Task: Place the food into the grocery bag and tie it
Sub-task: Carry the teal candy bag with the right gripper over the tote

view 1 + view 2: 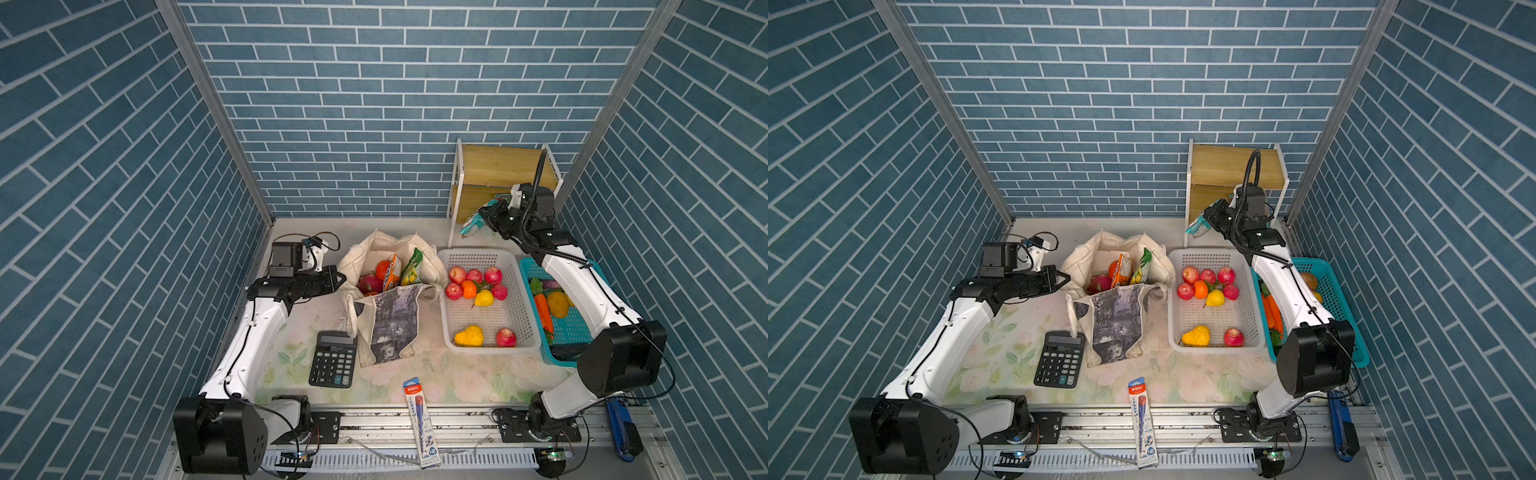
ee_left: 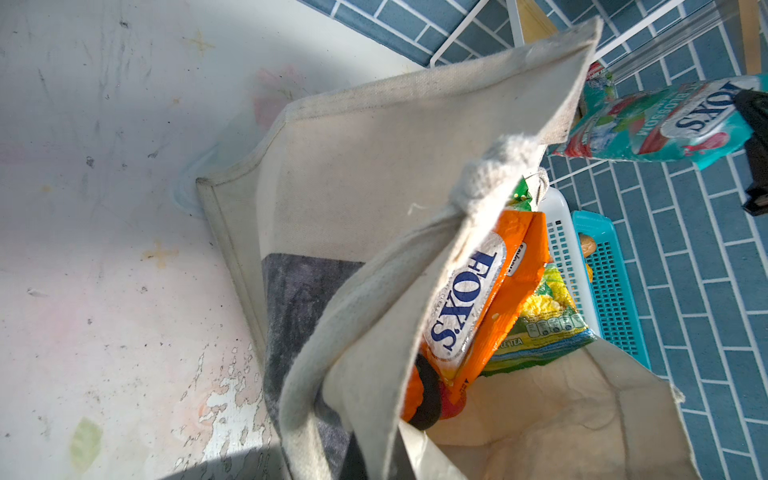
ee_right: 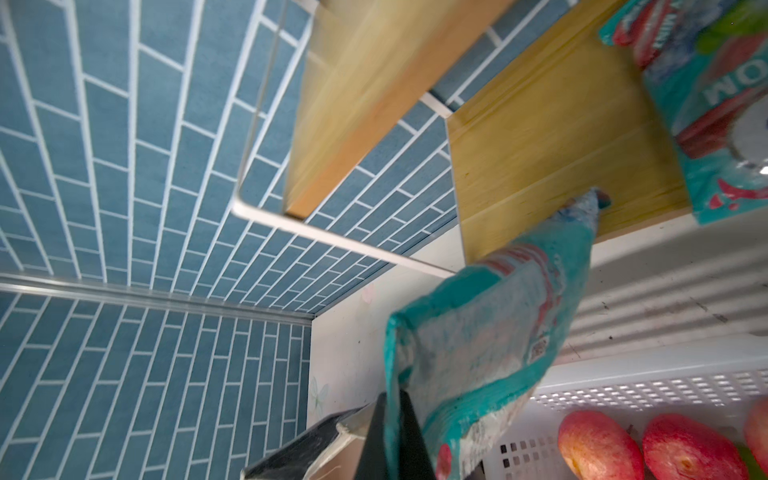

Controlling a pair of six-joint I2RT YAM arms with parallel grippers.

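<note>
Gripping the bag (image 1: 392, 320) by its left rim, left gripper (image 1: 341, 277) is clamped shut; bag stands open beside the white basket (image 1: 486, 324), holding orange packet (image 1: 392, 272), green packet (image 1: 411, 268) and dragon fruit (image 1: 369, 283); right gripper (image 1: 482, 217) pinches a teal packet (image 1: 471, 227), aloft before the shelf (image 1: 498, 166), well apart from the bag.

Blue brick booth
Tiled walls (image 1: 374, 104) enclose a pale floral tabletop (image 1: 457, 374); a wooden shelf (image 1: 498, 166) stands back right.
</note>
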